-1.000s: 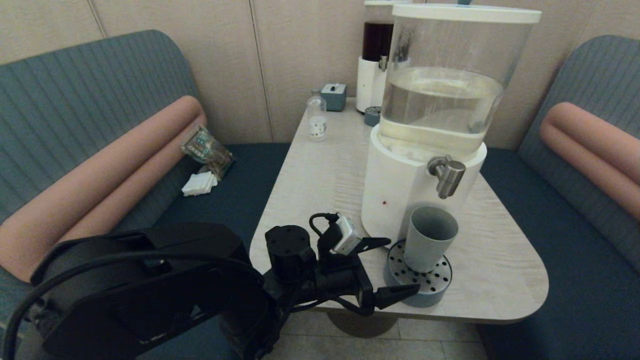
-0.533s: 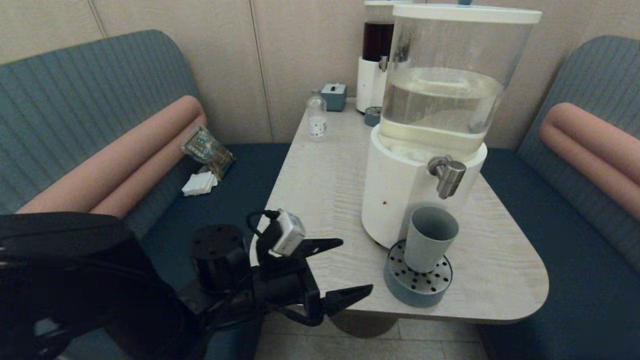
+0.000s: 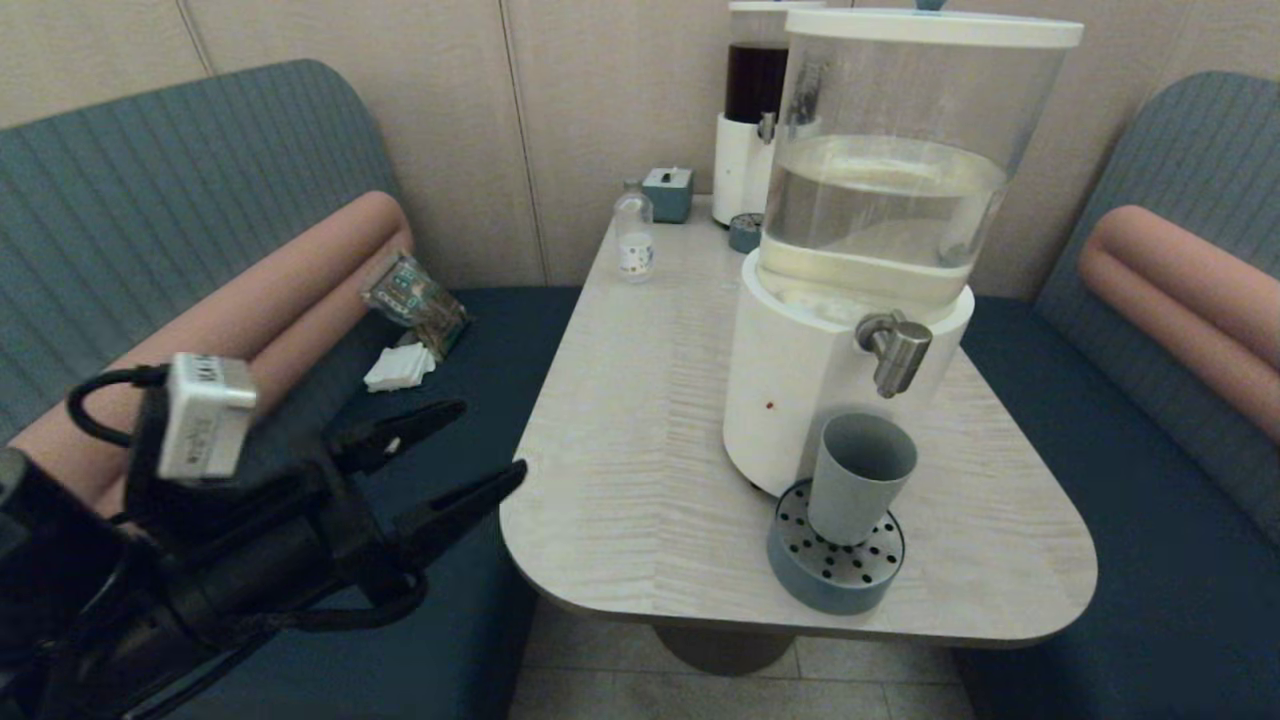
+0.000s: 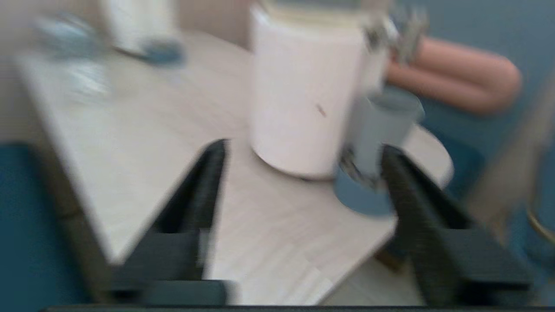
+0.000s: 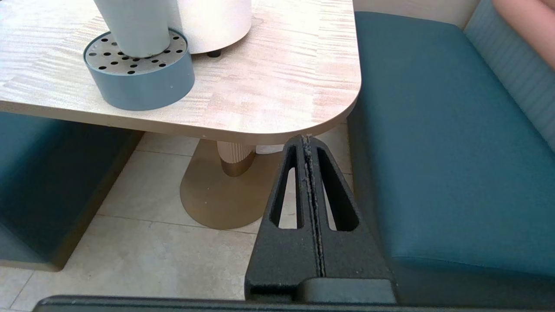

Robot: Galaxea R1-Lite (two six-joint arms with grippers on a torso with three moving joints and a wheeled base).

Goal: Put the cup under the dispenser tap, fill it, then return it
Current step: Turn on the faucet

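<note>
Pale wood-grain desk (image 3: 640, 420) carries the large dispenser (image 3: 850, 330) with its clear tank. The left end effector (image 3: 480, 445) hangs off the desk's left edge above the seat, fingers spread and empty. The right end effector (image 5: 307, 141) (parked low by the desk's near corner) is pressed closed on nothing. The cup (image 3: 860, 478) stands upright on the drip tray (image 3: 835, 575), directly under the dispenser tap (image 3: 895, 350).

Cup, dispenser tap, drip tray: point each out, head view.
cup (image 3: 860, 480): head view, outer wall.
dispenser tap (image 3: 897, 352): head view, downturned metal spout.
drip tray (image 3: 825, 583): head view, front side wall.
</note>
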